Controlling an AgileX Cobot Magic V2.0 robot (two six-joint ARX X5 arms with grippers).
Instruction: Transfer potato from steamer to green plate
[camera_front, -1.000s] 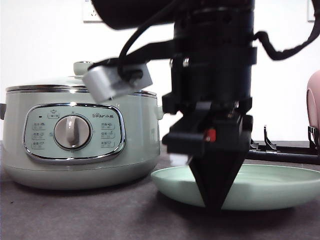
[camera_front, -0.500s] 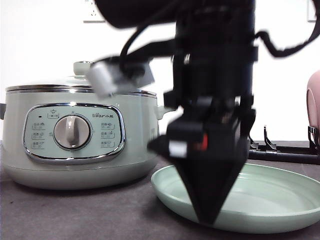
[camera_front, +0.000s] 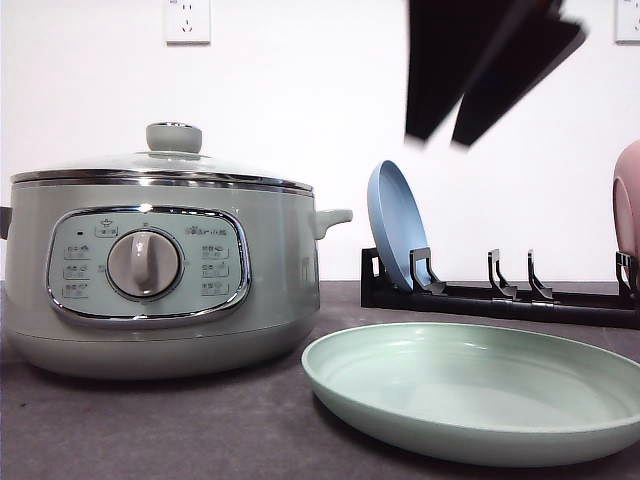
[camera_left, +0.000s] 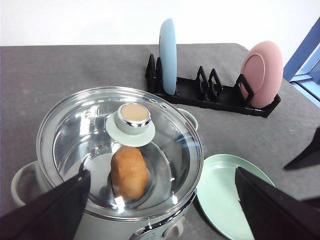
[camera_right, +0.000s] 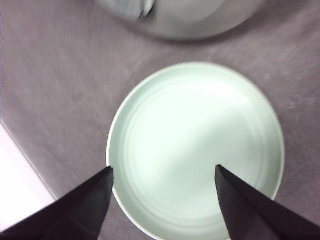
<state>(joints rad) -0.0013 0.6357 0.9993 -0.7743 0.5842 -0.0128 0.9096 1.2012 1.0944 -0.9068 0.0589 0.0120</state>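
Here, grey tabletop (camera_front: 150, 420), white wall (camera_front: 300, 100), both tools (camera_left: 160, 210) (camera_right: 162, 200) spread open, empty.

left end effector (camera_left: 162, 210) spread, right end effector (camera_right: 162, 200) spread

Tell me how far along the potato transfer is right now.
Early. Done: the round pale mint-green plate lies flat and empty beside the sage-green electric steamer. In hand: nothing; the right gripper is open above the plate, and the left gripper is open over the steamer. Left: the glass lid covers the orange-brown potato; lift, grasp, transfer.
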